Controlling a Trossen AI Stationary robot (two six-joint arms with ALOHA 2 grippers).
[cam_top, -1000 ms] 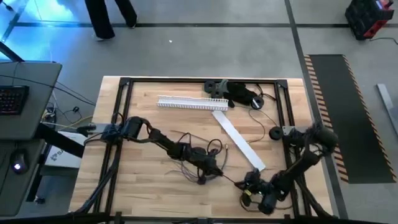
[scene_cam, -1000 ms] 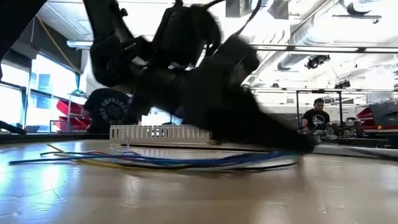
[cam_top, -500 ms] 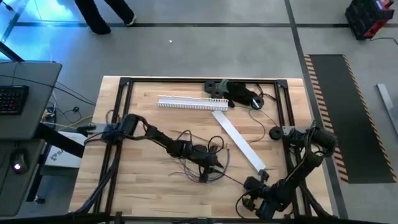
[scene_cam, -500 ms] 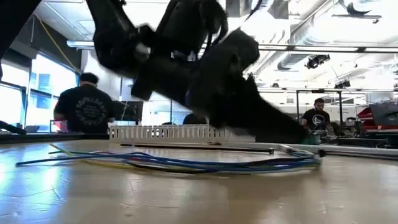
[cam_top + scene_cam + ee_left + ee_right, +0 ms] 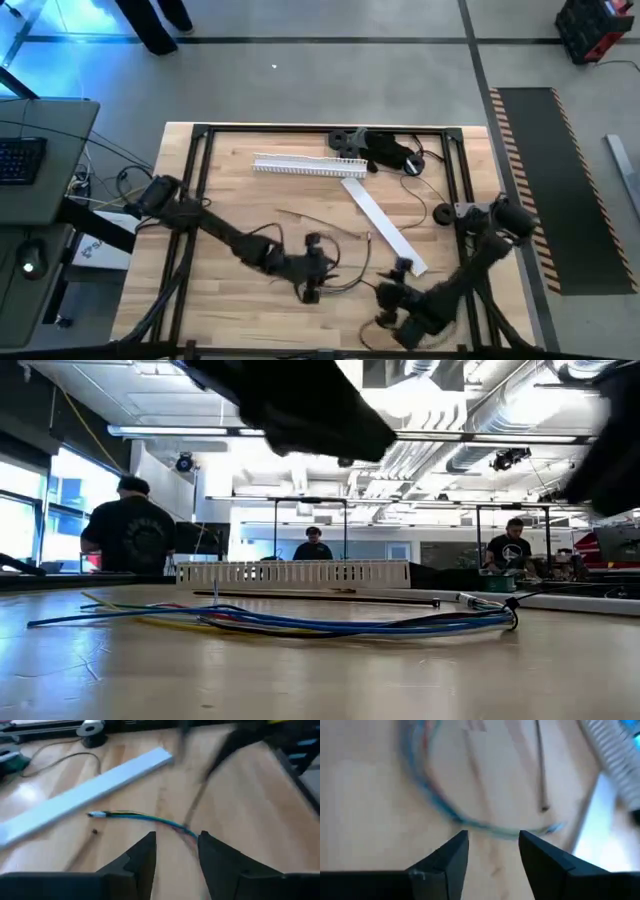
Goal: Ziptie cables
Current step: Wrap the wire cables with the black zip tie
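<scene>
Workshop bustle behind, people at benches across the room, and up front the wooden surface (image 5: 230, 190) carries the cables (image 5: 300, 622), a loose bundle lying flat near the middle, curling round at one end. Left end effector (image 5: 312, 268) hangs right beside that bundle, fingers parted a little and holding nothing; right end effector (image 5: 392, 300) sits near the front edge, likewise slightly open and empty, facing the bundle's curve. Looks like the tightening stage: a tie is already looped round the bundle. Next move, I'd judge, calls for one arm to pinch the strands together while the other pulls the tie tight. Close by lie a flat white strip (image 5: 385, 227), a slotted white duct (image 5: 308, 166) and a black gadget (image 5: 385, 150) at the back; the strip crowds the right arm's path
</scene>
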